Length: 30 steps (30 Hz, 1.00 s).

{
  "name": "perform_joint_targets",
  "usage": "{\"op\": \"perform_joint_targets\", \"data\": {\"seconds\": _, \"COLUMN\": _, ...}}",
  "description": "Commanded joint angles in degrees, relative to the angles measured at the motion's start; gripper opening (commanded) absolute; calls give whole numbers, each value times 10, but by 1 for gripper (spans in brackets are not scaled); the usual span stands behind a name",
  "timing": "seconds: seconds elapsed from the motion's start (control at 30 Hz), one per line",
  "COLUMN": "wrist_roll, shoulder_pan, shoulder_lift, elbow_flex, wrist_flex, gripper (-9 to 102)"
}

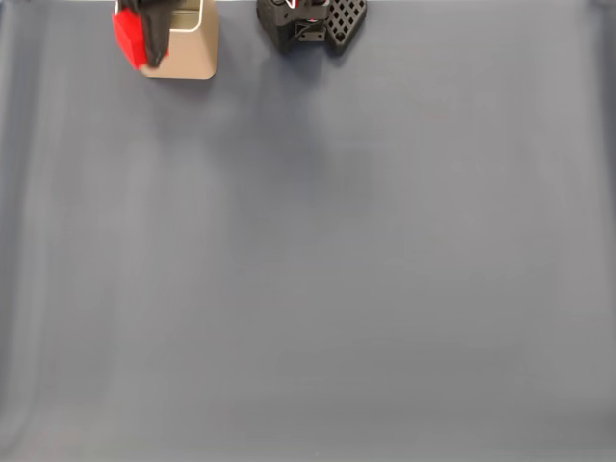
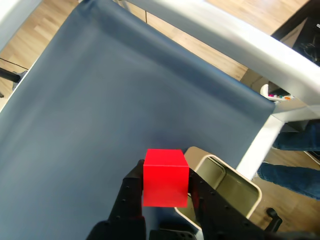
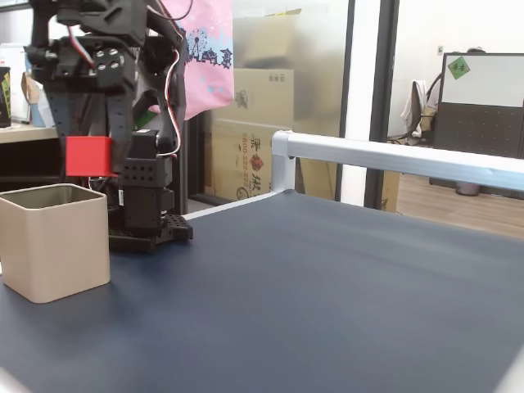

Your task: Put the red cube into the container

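Note:
The red cube (image 2: 165, 170) is off the table, with my gripper (image 2: 166, 186) shut on it between two black fingers (image 2: 131, 192). In a fixed view the red cube (image 3: 88, 155) hangs a little above the rim of the container (image 3: 53, 241), a beige-gold square tin with rounded corners. In the wrist view the container (image 2: 227, 192) sits just right of the cube, open side up and tilted by the camera angle. In a fixed view from above, the cube (image 1: 127, 38) shows at the left edge of the container (image 1: 191, 53), at the table's top left.
The arm's black base (image 1: 308, 24) stands right of the tin. A dark blue-grey cloth (image 1: 318, 269) covers the table. A white metal rail (image 3: 393, 157) runs along the far edge. Legs in jeans (image 2: 295, 170) show beyond the table.

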Motion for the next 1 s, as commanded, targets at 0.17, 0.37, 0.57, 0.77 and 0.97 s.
{"op": "perform_joint_targets", "data": {"seconds": 0.17, "wrist_roll": -91, "shoulder_pan": 111, "shoulder_lift": 88, "elbow_flex": 75, "wrist_flex": -4, "gripper": 0}}
{"op": "perform_joint_targets", "data": {"seconds": 0.37, "wrist_roll": -125, "shoulder_pan": 171, "shoulder_lift": 115, "elbow_flex": 127, "wrist_flex": -38, "gripper": 0}}
{"op": "perform_joint_targets", "data": {"seconds": 0.57, "wrist_roll": -143, "shoulder_pan": 201, "shoulder_lift": 138, "elbow_flex": 163, "wrist_flex": -50, "gripper": 0}}
{"op": "perform_joint_targets", "data": {"seconds": 0.77, "wrist_roll": -163, "shoulder_pan": 232, "shoulder_lift": 152, "elbow_flex": 185, "wrist_flex": -54, "gripper": 0}}
{"op": "perform_joint_targets", "data": {"seconds": 0.97, "wrist_roll": -171, "shoulder_pan": 247, "shoulder_lift": 156, "elbow_flex": 196, "wrist_flex": -60, "gripper": 0}}
